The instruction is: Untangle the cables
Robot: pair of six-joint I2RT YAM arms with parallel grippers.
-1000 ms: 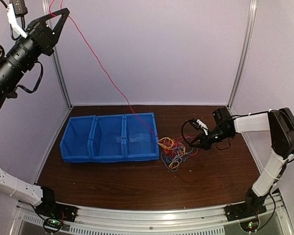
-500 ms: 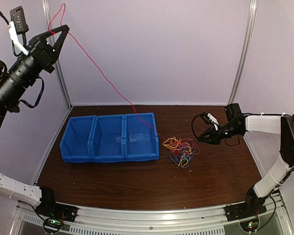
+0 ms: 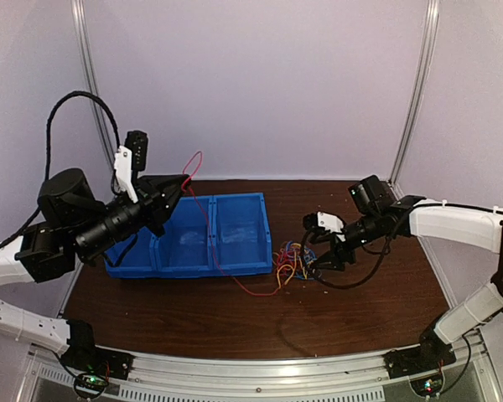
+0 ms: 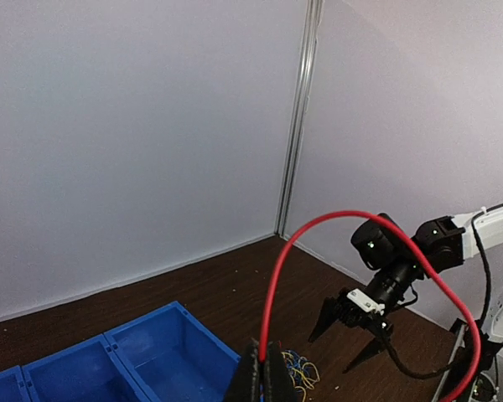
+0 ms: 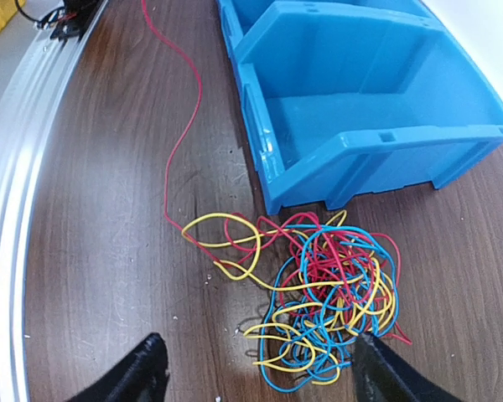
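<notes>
Evidently a red strand [image 4: 271, 285] is being drawn free: left fingers [image 4: 251, 381] pinch it, well apart from the knot [image 5: 327, 293]; right fingers [image 5: 142, 368], wide above the knot, should pin it next.

Left claw [image 4: 263, 350] pinching a red wire [image 4: 318, 219] that loops up over the blue bins [image 4: 151, 356]; right claw [image 4: 344, 339] spread wide.

One left claw [image 3: 183, 179], one right claw [image 5: 261, 373], three blue bins [image 3: 184, 266], one cable tangle [image 5: 327, 301], one red strand [image 4: 348, 214].
</notes>
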